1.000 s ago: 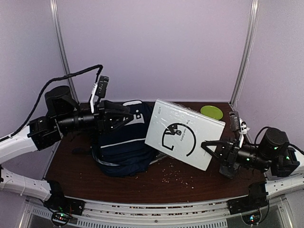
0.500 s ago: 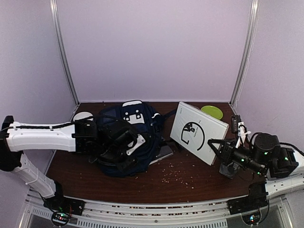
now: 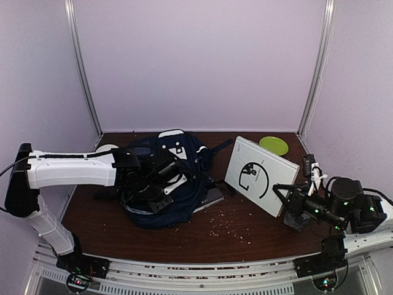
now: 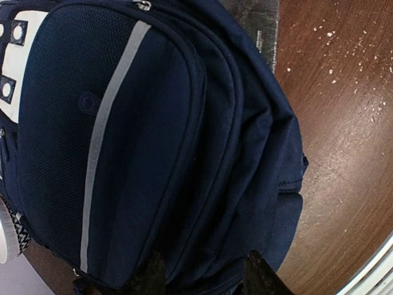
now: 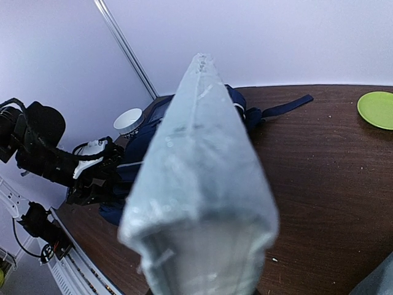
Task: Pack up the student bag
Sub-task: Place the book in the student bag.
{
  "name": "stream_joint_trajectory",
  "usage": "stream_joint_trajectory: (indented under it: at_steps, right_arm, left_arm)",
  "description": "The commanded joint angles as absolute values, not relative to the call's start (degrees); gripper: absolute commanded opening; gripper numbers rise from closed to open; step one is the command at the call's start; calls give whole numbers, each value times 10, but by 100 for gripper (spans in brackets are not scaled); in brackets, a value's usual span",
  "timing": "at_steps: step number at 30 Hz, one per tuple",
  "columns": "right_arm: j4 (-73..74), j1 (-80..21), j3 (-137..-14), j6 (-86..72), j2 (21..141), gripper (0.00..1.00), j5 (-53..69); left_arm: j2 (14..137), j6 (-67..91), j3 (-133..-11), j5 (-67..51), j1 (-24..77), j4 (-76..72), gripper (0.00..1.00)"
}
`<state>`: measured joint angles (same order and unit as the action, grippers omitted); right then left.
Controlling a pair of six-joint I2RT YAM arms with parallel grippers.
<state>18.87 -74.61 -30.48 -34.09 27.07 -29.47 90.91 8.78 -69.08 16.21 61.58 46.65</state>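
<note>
The student bag (image 3: 178, 184) lies on the brown table, navy with white stripes and a white buckle patch; it fills the left wrist view (image 4: 153, 141). My left gripper (image 3: 155, 184) hangs low over the bag's front, open, and its two dark fingertips (image 4: 147, 276) straddle folds of the navy fabric. My right gripper (image 3: 285, 200) is shut on the right edge of a white book (image 3: 256, 174) with a black ring design. The book is held lifted and steeply tilted, to the right of the bag. The right wrist view shows it edge-on (image 5: 202, 172), in clear wrap.
A green plate (image 3: 273, 145) lies at the back right. A white cup (image 3: 107, 149) stands behind the bag on the left. A flat grey item (image 3: 213, 196) sticks out from under the bag's right side. Pale crumbs (image 3: 230, 224) are scattered on the table's front.
My left arm came down from its raised pose at the left onto the bag, and its jaws narrowed a little. The right gripper drew the book rightward and stood it more upright.
</note>
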Motion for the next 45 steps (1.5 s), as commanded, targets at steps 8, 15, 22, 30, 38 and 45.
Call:
stream_joint_trajectory:
  at_steps: [8,15,22,30,38,45]
  right_arm:
    - [111,-743,-318,-336,263,0,-307]
    - [111,-743,-321,-337,272,0,-301]
    - [110,-743,-322,-338,269,0,-301]
    - [108,-743,-319,-341,267,0,-300]
    - [114,-743,-320,-345,258,0,-321]
    - [134,-743,-331,-358,231,0,-349]
  left_arm:
    - [936,52,-700,24,601,434,83]
    - [970,52,-705,12,582,435,73]
    - [969,50,-719,16,575,434,46]
    - [938,56,-736,37,572,434,0]
    - [888,74,-807,34,557,428,0]
    - [882,117,-939,40,536,425,0]
